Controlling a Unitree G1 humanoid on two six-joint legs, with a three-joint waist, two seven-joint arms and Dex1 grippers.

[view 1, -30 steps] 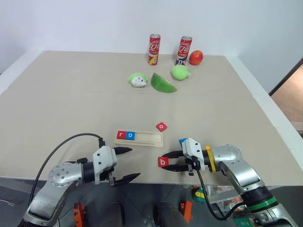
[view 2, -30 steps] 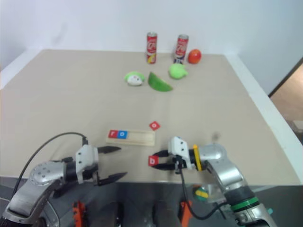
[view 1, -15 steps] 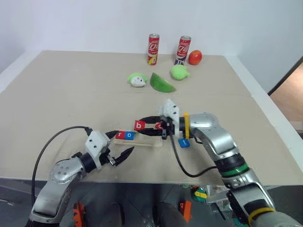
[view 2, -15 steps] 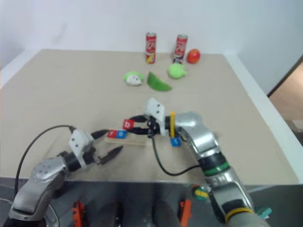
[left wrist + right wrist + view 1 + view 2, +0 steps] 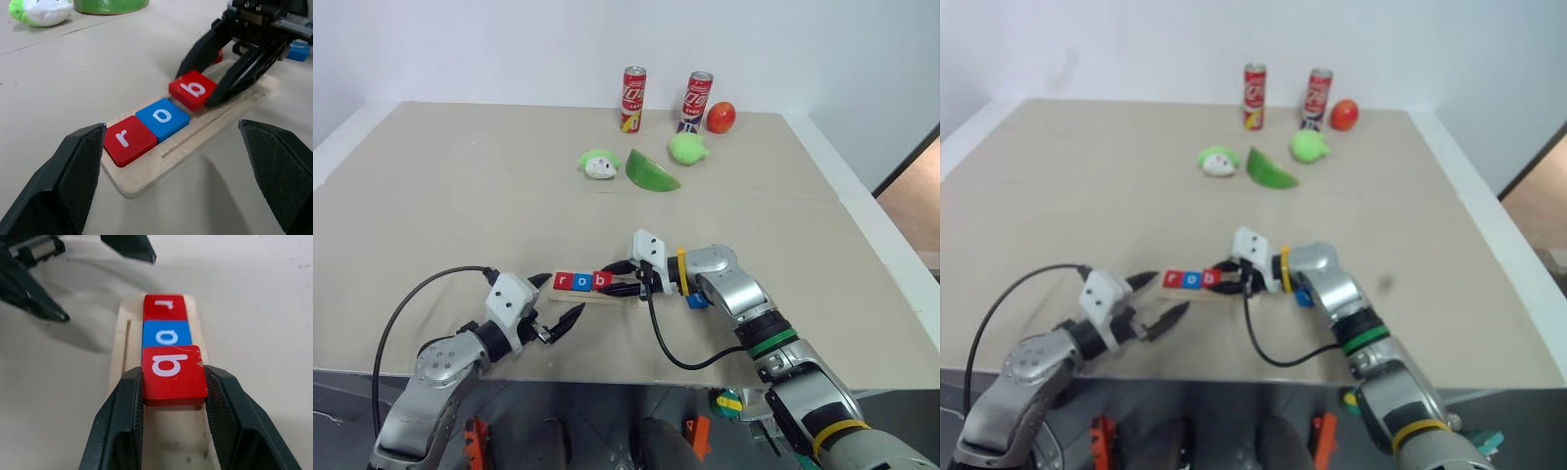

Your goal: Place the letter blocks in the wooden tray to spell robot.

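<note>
The wooden tray lies near the table's front edge, with a red r block and a blue o block at its left end. My right gripper is shut on a red b block. It holds the block over the tray, right beside the o and slightly tilted. My left gripper stands open at the tray's left end with nothing between its fingers. Another blue block lies on the table under my right wrist, its letter hidden.
At the back stand two red cans and a red apple. Nearer lie a green plush, a green wedge and a white-and-green plush. The table's front edge runs just below the tray.
My right gripper has carried the b block from the front edge up and left to the tray, then lowered it beside the o. My left gripper has turned and edged toward the tray's left end.
</note>
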